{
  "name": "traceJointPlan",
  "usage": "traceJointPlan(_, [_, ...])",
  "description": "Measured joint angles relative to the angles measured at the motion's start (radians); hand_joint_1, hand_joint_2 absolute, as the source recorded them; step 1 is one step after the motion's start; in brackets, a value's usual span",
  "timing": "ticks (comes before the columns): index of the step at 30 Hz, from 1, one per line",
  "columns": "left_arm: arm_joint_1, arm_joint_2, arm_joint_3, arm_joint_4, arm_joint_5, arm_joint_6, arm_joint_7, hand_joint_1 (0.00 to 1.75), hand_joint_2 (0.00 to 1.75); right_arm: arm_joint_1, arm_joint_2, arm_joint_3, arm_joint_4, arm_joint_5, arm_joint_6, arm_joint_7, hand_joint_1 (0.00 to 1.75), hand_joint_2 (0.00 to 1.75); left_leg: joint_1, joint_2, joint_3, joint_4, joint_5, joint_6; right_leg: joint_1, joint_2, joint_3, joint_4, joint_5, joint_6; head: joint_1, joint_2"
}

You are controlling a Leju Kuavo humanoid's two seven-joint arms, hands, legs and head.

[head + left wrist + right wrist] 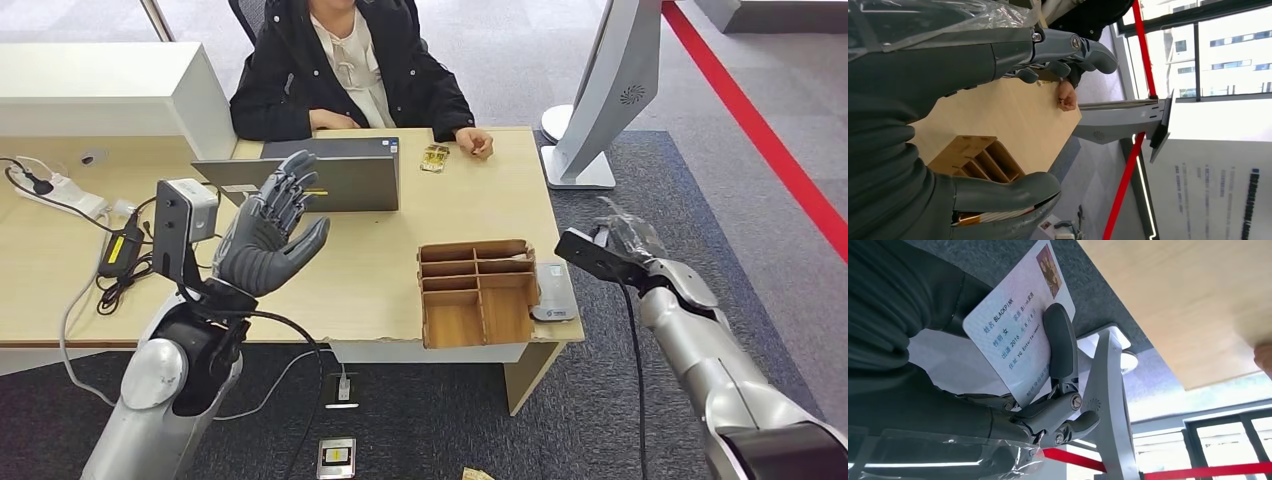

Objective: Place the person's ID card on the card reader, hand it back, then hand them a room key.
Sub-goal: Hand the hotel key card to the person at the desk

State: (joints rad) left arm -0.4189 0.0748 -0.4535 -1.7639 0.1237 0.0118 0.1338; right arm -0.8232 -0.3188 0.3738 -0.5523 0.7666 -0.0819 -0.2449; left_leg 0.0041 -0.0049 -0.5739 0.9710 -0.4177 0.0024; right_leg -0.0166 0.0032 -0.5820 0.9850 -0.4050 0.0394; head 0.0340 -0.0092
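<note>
A white ID card [1018,335] with a small photo and printed text is pinched under the thumb of my right hand [1048,410]. That hand [625,238] hovers off the desk's right edge, a little beyond the grey card reader [553,291]. The reader lies flat by the desk's front right corner. My left hand [272,228] is raised over the desk in front of the laptop, fingers [1068,50] spread and nothing in it. A small gold card [435,157] lies at the far edge beside the seated person's hand [476,143].
A wooden divided organizer [475,291] stands just left of the reader. A grey laptop [330,178] faces the person. A white kiosk stand [600,100] rises to the right of the desk. A power strip and cables [70,195] lie at the left.
</note>
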Motion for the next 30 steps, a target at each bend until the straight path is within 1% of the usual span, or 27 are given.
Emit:
traceJointPlan(7, [0.0, -0.001, -0.001, 0.0, 0.009, -0.007, -0.008, 0.0, 1.75, -0.047, -0.001, 0.0, 0.001, 0.016, -0.002, -0.018, 1.75, 1.75, 0.0, 0.0, 0.0, 0.0, 0.0, 0.0, 0.0, 0.0, 0.0, 0.0, 0.0, 0.0, 0.0, 0.0])
traceJointPlan(12, [-0.005, -0.006, -0.005, 0.001, 0.016, -0.021, -0.023, 0.0, 1.75, -0.106, 0.017, 0.005, 0.012, 0.057, -0.006, -0.037, 1.75, 1.75, 0.0, 0.0, -0.001, 0.0, 0.0, 0.0, 0.0, 0.0, -0.001, 0.0, 0.0, 0.0, 0.0, 0.0])
traceJointPlan(20, [-0.055, -0.037, -0.014, 0.025, 0.037, -0.052, -0.036, 0.0, 1.75, -0.254, 0.094, 0.026, 0.059, 0.14, -0.018, -0.052, 1.75, 1.75, 0.0, 0.0, -0.002, 0.0, 0.0, 0.0, 0.0, 0.0, -0.002, 0.001, 0.0, 0.0, 0.0, 0.0])
traceJointPlan(24, [-0.078, -0.051, -0.023, 0.04, 0.045, -0.052, -0.039, 0.0, 1.75, -0.301, 0.134, 0.04, 0.083, 0.159, -0.016, -0.046, 1.75, 1.75, 0.0, 0.0, -0.002, 0.0, 0.0, 0.0, 0.0, 0.0, -0.002, 0.001, 0.0, 0.0, 0.0, 0.0])
traceJointPlan(30, [-0.111, -0.073, -0.033, 0.075, 0.06, -0.049, -0.054, 0.0, 1.75, -0.351, 0.188, 0.057, 0.114, 0.189, 0.006, -0.01, 1.75, 1.75, 0.0, 0.0, -0.002, 0.0, 0.0, 0.0, 0.0, 0.0, -0.002, 0.001, 0.0, 0.0, 0.0, 0.0])
